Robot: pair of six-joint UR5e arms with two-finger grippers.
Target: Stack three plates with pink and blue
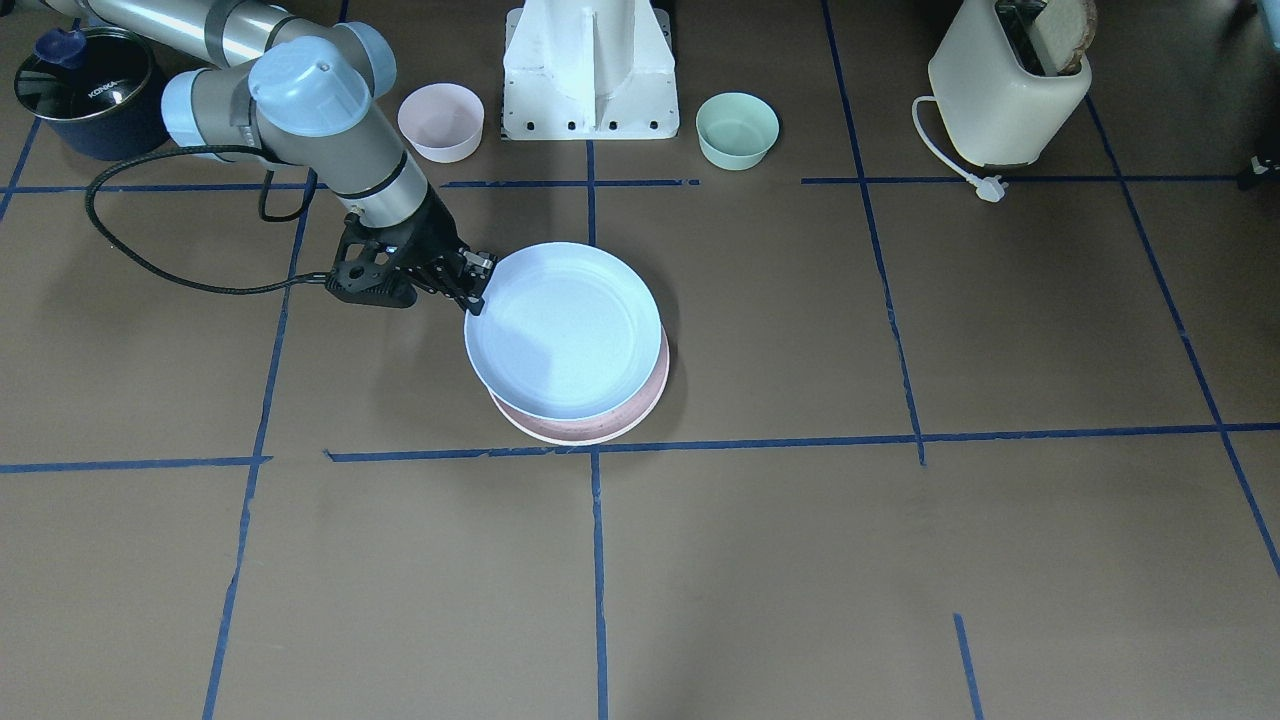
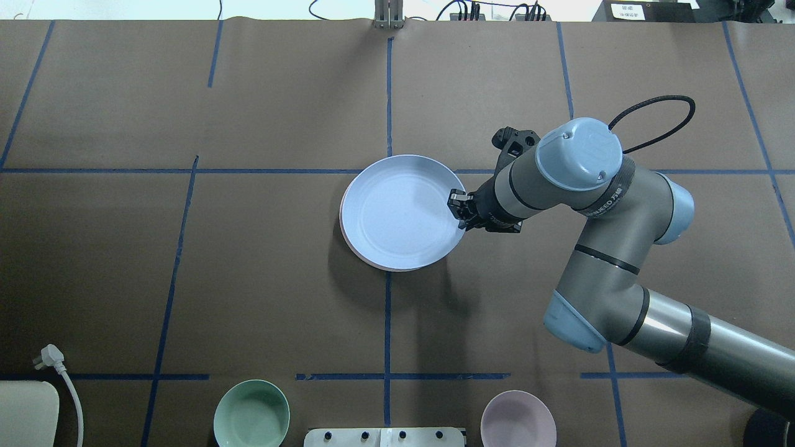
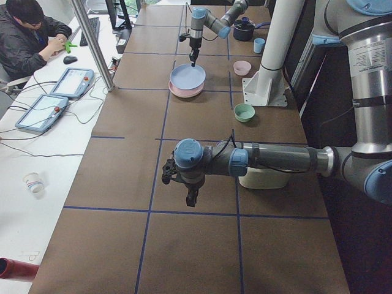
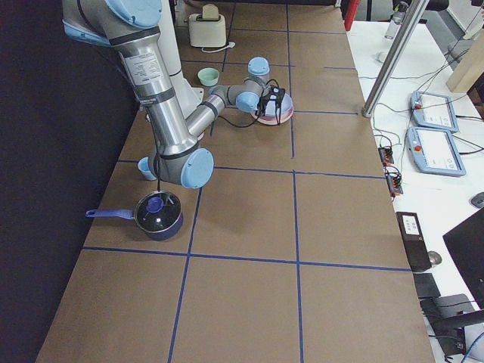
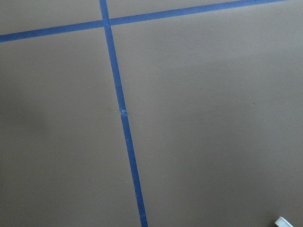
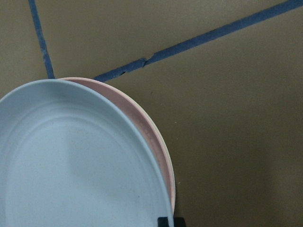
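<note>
Front view: the right gripper [image 1: 478, 285] is clamped on the blue plate [image 1: 565, 330] at its left rim, off-centre over the pink plate [image 1: 590, 430], mid-table [image 1: 900, 550]. Released crooked, that smooth round dish could slide off.

Overhead: shallow, with raised rims, and only a pink sliver peeking out.

Left-side view: the left gripper [image 3: 192, 197] hangs above the table, wide open.

Right wrist: the pink rim looks matte and faintly speckled.

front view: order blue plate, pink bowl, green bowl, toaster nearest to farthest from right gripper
1. blue plate, in the right gripper
2. pink bowl, back row, robot's right
3. green bowl, back row, robot's left
4. toaster, far robot's left
</note>
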